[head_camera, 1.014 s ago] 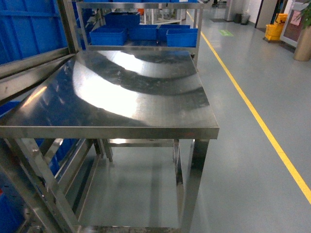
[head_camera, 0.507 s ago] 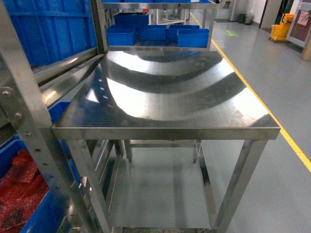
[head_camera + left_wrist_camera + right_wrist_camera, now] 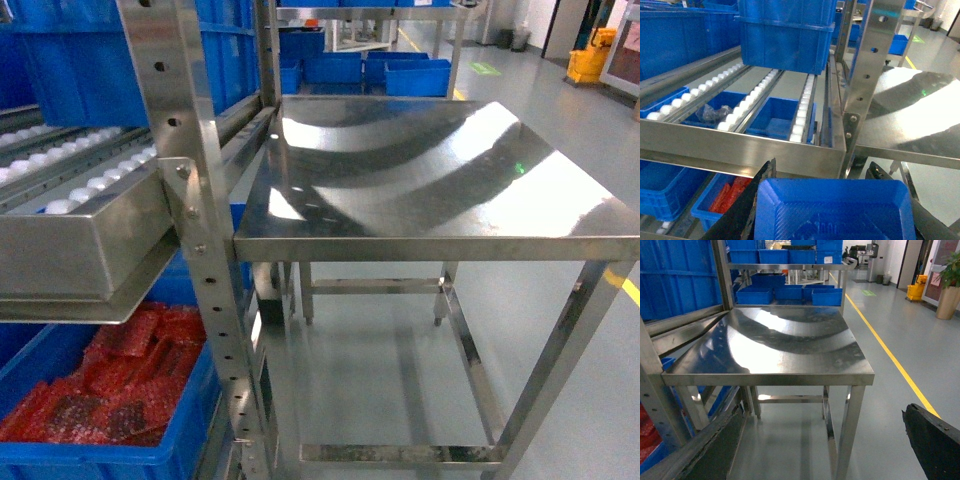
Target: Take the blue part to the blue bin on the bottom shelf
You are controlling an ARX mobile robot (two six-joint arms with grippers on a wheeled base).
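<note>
Now blue part (image 3: 835, 210) in left claw (image 3: 832, 200).

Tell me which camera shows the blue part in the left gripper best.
The left wrist view. The blue part fills the bottom of that picture, sitting between the left gripper fingers in front of the roller shelf. The head view and right wrist view do not show it at all.

The blue part (image 3: 835, 210) does not hide the left pincer (image 3: 832, 200) tips
</note>
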